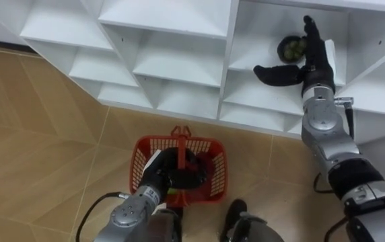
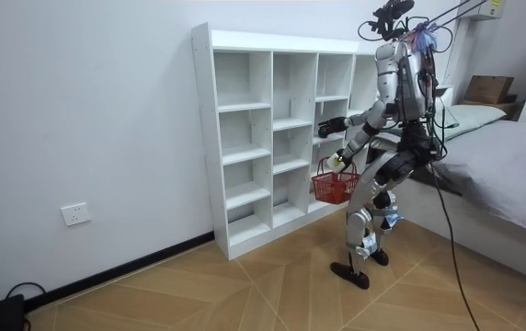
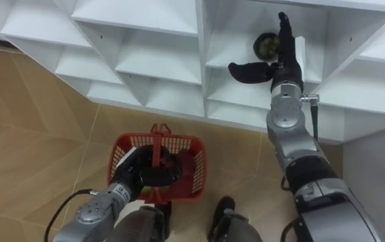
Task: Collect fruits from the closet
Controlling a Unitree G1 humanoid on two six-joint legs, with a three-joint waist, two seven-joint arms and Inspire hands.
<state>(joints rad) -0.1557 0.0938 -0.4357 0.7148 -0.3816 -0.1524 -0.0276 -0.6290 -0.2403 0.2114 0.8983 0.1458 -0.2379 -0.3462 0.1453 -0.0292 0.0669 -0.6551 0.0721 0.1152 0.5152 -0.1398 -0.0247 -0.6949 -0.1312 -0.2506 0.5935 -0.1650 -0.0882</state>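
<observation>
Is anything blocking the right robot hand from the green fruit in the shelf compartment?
Nothing visible does. The open right robot hand is inside the same compartment, fingers extended beside the green fruit, thumb spread wide. The left robot hand holds the red basket.

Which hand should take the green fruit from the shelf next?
Right. The open right hand is in the white shelf compartment beside the round greenish fruit; the left hand is closed on the handle of the red plastic basket.

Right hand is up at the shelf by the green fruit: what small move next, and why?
Probably curl the right hand round the green fruit: its fingers lie straight beside it, thumb spread, holding nothing, while the left hand holds the red basket below.
</observation>
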